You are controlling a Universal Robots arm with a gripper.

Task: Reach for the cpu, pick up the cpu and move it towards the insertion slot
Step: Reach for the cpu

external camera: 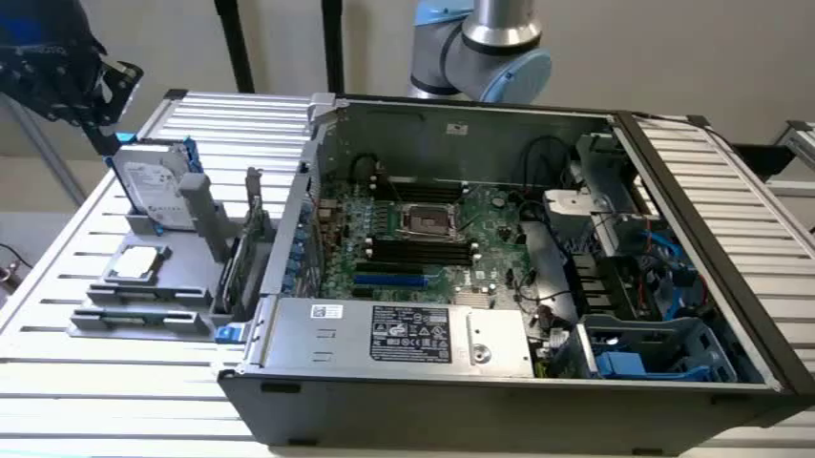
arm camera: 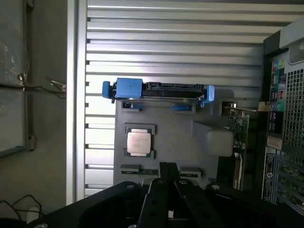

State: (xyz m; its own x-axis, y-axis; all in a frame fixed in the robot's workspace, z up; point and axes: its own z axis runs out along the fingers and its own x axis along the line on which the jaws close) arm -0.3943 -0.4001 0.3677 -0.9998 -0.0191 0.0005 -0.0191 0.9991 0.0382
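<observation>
We note that the arm [external camera: 482, 46] has a silver-grey tubular link, grey joint housings and light blue joint caps. The gripper [arm camera: 168, 169] body is matte black with angular panels.

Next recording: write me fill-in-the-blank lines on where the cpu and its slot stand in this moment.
1. The cpu lies on the grey holder, not inside but ____ the computer case.
2. The insertion slot sits in the ____ circuit board.
3. The hard drive has ____ rails.
Missing words: outside; green; blue.
</observation>
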